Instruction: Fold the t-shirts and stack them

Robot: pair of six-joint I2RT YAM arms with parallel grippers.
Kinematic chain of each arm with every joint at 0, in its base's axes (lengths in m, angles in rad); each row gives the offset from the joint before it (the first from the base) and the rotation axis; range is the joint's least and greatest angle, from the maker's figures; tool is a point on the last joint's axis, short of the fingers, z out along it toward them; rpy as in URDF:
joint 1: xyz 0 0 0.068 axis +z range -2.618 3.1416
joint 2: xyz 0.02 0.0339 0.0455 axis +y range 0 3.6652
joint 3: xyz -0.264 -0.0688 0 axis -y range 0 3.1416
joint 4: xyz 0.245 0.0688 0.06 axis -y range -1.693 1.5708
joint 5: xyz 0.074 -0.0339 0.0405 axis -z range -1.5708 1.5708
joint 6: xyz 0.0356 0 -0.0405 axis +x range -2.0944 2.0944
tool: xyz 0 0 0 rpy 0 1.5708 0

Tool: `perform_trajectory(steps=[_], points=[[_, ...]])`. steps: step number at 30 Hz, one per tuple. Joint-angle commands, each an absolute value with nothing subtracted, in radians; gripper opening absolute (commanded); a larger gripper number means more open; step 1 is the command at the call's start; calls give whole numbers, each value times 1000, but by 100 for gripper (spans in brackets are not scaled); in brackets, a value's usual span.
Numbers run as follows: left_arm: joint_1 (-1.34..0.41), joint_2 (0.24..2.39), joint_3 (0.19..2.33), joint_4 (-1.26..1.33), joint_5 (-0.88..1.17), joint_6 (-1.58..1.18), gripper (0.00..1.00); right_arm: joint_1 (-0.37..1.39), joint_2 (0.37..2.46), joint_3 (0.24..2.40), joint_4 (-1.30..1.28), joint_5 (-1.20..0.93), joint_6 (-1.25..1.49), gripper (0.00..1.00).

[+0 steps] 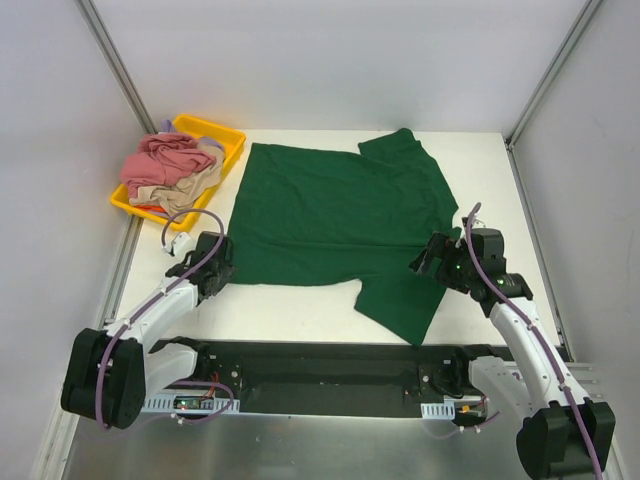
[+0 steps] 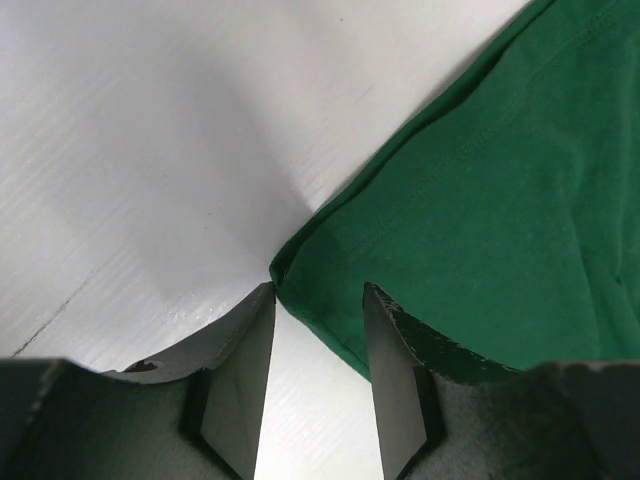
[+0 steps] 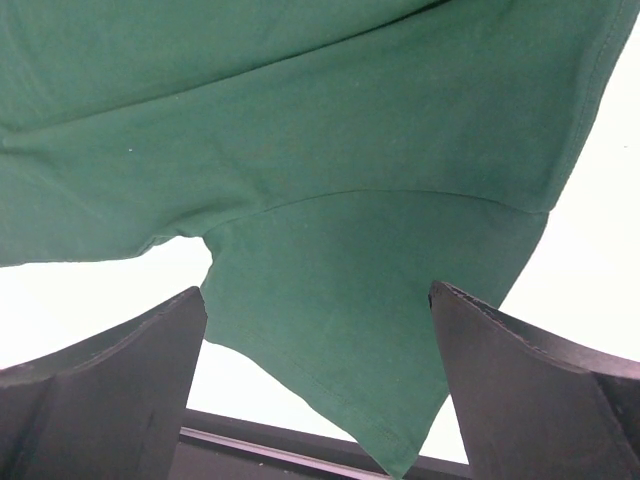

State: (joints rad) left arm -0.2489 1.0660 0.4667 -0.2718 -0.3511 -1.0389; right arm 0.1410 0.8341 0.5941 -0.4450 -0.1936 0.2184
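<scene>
The dark green t-shirt (image 1: 335, 215) lies spread flat on the white table, one sleeve toward the near edge. My left gripper (image 1: 222, 262) is open at the shirt's near left hem corner (image 2: 290, 262); in the left wrist view the corner lies between the fingertips (image 2: 240, 350). My right gripper (image 1: 428, 258) is open wide, just above the shirt beside the near sleeve (image 3: 350, 330). The dusty pink shirt (image 1: 160, 160) and beige shirt (image 1: 185, 188) lie crumpled in the yellow tray.
The yellow tray (image 1: 228, 140) stands at the back left of the table. A black base rail (image 1: 320, 365) runs along the near edge. Grey walls and metal posts close in the sides.
</scene>
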Motion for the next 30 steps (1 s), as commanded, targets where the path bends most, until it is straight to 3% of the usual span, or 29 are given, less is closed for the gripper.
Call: perform_trajectory(steps=[1, 3, 8, 9, 11, 19, 27, 30], points=[[-247, 1107, 471, -244, -376, -1066, 40, 144, 838, 612, -469, -167, 198, 96], [-245, 1127, 479, -241, -371, -1065, 41, 144, 838, 612, -474, -160, 196, 96], [-245, 1167, 485, -239, -359, -1058, 32, 143, 839, 611, -482, -152, 187, 96], [-245, 1175, 485, -239, -362, -1061, 28, 143, 838, 614, -483, -150, 187, 96], [-244, 1195, 488, -239, -367, -1066, 0, 143, 836, 612, -494, -152, 183, 96], [-244, 1169, 489, -239, -344, -1037, 0, 172, 785, 623, -653, -252, 107, 96], [-244, 1114, 482, -229, -296, -1017, 0, 461, 782, 591, -812, -149, 201, 99], [-244, 1109, 480, -219, -252, -999, 0, 495, 811, 554, -796, -111, 253, 91]])
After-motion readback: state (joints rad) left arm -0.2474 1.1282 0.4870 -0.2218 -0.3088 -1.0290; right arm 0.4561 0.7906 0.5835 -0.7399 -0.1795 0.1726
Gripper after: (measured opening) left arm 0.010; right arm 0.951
